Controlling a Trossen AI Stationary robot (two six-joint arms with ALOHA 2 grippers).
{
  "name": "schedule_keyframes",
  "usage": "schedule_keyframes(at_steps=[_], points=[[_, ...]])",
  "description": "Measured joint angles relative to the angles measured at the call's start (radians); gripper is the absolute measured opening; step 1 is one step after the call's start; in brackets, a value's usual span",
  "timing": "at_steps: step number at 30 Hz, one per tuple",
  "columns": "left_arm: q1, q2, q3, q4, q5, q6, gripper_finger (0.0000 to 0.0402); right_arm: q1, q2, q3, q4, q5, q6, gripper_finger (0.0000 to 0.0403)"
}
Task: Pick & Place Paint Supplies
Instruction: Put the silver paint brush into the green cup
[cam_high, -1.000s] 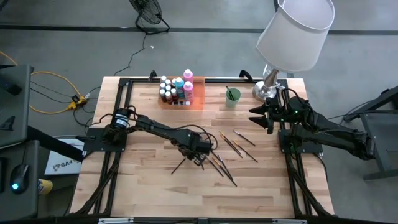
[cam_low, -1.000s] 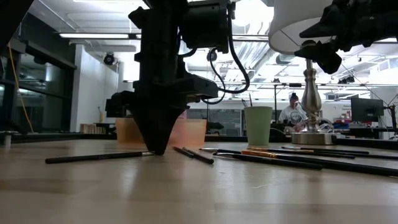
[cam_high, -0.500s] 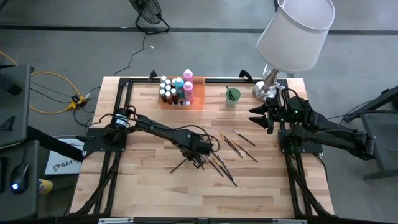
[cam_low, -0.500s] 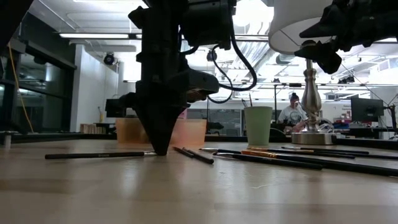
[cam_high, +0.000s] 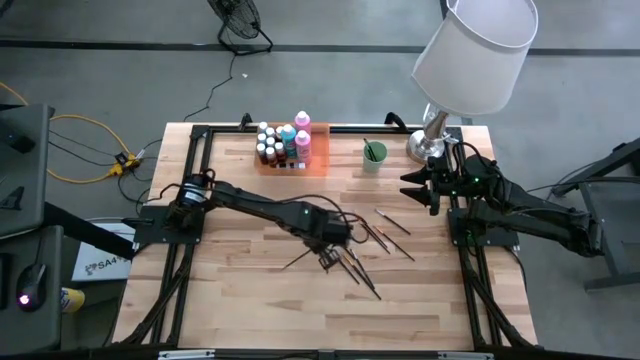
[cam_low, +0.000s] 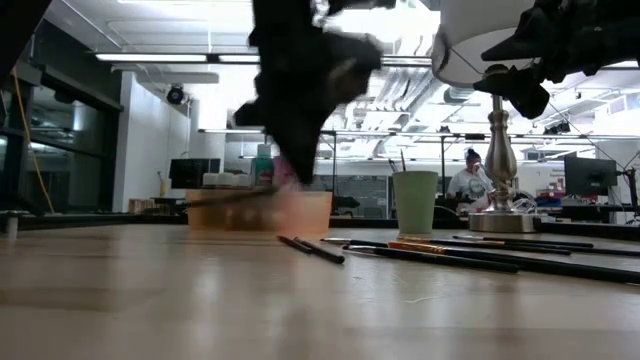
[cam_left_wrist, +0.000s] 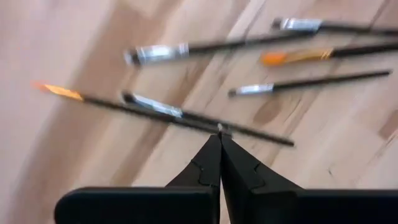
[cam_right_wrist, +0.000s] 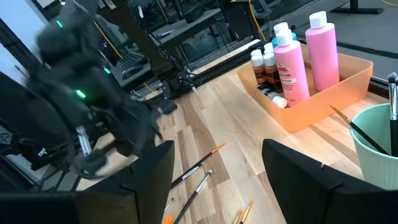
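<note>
My left gripper (cam_high: 327, 252) (cam_low: 300, 172) (cam_left_wrist: 219, 132) hangs above the middle of the table, shut on a thin dark paintbrush (cam_high: 300, 262) (cam_low: 218, 197). Several more paintbrushes (cam_high: 365, 235) (cam_left_wrist: 217, 46) lie flat on the wood to its right. White-capped paint bottles (cam_high: 285, 142) (cam_right_wrist: 289, 65) stand in the orange tray (cam_high: 318, 160). A pale green cup (cam_high: 374, 155) (cam_low: 414, 200) next to the tray holds two brushes. My right gripper (cam_high: 410, 182) (cam_right_wrist: 217, 180) waits open at the far right, by the lamp base, with nothing between its fingers. My left gripper pinches the paintbrush near one end (cam_left_wrist: 208, 126) between its two fingertips. The fingers point steeply down from above and lie across the brush. The brush is lifted clear of the table and sits roughly level, most of its length (cam_high: 295, 264) sticking out toward the table's near left.
A lamp with a white shade (cam_high: 472, 50) and a metal base (cam_high: 428, 145) stands at the far right corner. A black frame (cam_high: 195, 180) runs along the table's edges. Bare wood (cam_high: 240, 300) spreads over the near left of the table.
My left gripper has gone up from the table and a little toward the right edge, rolling about its wrist. The paintbrush, which lay flat on the wood under its fingertips, has come up with it and now hangs clear of the table.
</note>
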Motion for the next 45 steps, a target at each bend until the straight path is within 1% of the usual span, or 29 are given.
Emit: schedule_keyframes(at_steps=[3,8,11,14,19,23,25,26,31,34,36,37,39,42,45], points=[[-0.003,0.000,0.086,-0.040,-0.068,0.049,0.0000,0.000,0.000,0.000,0.000,0.000,0.000,0.0237],[-0.009,-0.001,0.225,-0.018,-0.195,0.181,0.0000,0.000,0.000,0.000,0.000,0.000,0.000,0.0237],[-0.008,-0.001,0.268,0.066,-0.265,0.279,0.0000,0.000,0.000,0.000,0.003,0.000,0.000,0.0237],[-0.006,-0.001,0.297,0.164,-0.301,0.401,0.0000,0.000,0.000,0.000,0.015,0.000,0.000,0.0237],[-0.006,-0.002,0.306,0.331,-0.426,0.579,0.0000,0.000,0.000,0.000,0.035,0.000,0.000,0.0237],[-0.003,-0.002,0.306,0.432,-0.514,0.672,0.0000,0.000,0.000,0.000,0.036,0.000,0.001,0.0237],[0.001,-0.002,0.306,0.473,-0.527,0.703,0.0000,0.000,0.000,0.000,0.028,0.004,0.013,0.0237],[0.002,-0.002,0.306,0.490,-0.530,0.713,0.0000,0.001,0.000,0.000,0.016,-0.012,0.006,0.0237],[0.021,-0.002,0.306,0.550,-0.539,0.744,0.0000,0.050,0.043,0.000,0.027,-0.188,-0.118,0.0237],[0.029,-0.002,0.306,0.566,-0.539,0.755,0.0000,0.101,0.065,0.000,0.070,-0.200,-0.199,0.0237],[0.030,-0.002,0.306,0.581,-0.533,0.763,0.0000,0.137,0.082,0.000,0.095,-0.165,-0.262,0.0237],[0.030,-0.002,0.306,0.585,-0.533,0.763,0.0000,0.157,0.097,0.000,0.122,-0.131,-0.283,0.0237],[0.029,-0.002,0.306,0.587,-0.530,0.765,0.0000,0.191,0.138,0.000,0.179,-0.065,-0.304,0.0237],[0.028,-0.002,0.305,0.587,-0.529,0.765,0.0000,0.235,0.198,0.000,0.288,0.005,-0.319,0.0237],[0.027,-0.002,0.305,0.589,-0.529,0.765,0.0000,0.266,0.264,0.001,0.361,0.120,-0.341,0.0237]])
